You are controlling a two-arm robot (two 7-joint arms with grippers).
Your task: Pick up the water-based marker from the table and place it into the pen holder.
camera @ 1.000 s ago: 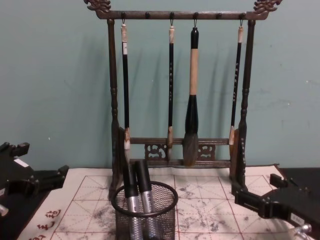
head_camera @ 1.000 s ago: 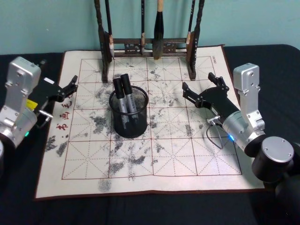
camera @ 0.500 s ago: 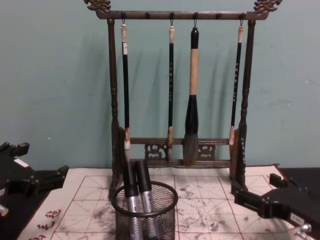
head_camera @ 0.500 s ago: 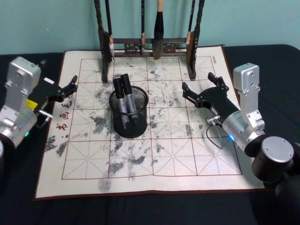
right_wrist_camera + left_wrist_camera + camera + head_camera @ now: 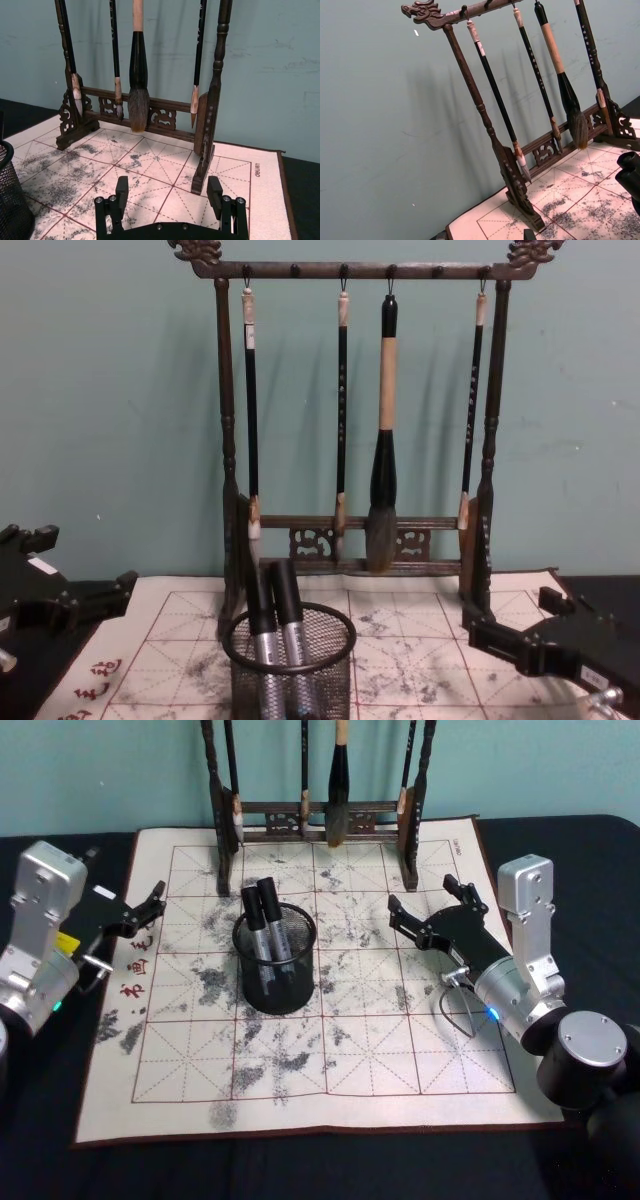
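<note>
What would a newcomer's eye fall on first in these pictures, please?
Likely the tall brush rack at the mat's far edge, with four brushes hanging from it. Next, the mesh pen holder on the ink-stained mat, two markers standing in it. The open left gripper and right gripper flank the holder.

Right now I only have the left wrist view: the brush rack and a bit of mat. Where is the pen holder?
Observer: The pen holder stands on the mat, in front of the rack's left post.
Operator: Anything in it?
Observer: Two markers stand in it.
Operator: And the grippers?
Observer: Both are open and hold nothing. The left gripper is at the mat's left edge, and the right gripper is over the mat to the holder's right.
</note>
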